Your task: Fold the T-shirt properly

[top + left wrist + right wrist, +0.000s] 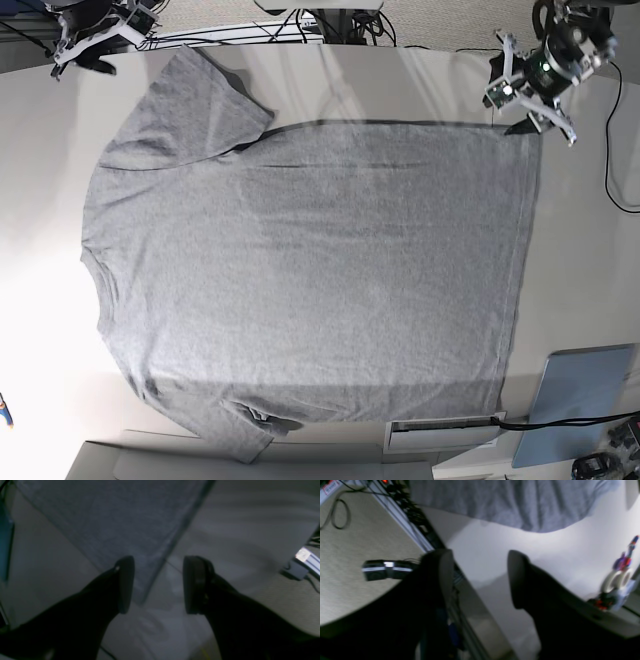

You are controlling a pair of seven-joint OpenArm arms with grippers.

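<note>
The T-shirt [310, 270] lies spread flat on the white table [45, 330], plain grey side up, neck toward the left and hem toward the right. My left gripper [160, 585] hangs open well above the shirt's far hem corner [112, 525], with nothing between its fingers; the base view has it at the top right [524, 120]. At the top left of that view my right gripper [92, 60] stands off the far sleeve. In its own wrist view the right gripper [480, 577] is open and empty over the table edge, with the sleeve [507, 502] ahead of it.
A blue-grey pad [580, 400] and a white slotted box [445, 432] sit at the near right by the shirt. Cables [300, 20] run along the table's far edge. Tape rolls [618, 578] stand at the table's side. A black adaptor [385, 568] lies on the carpet.
</note>
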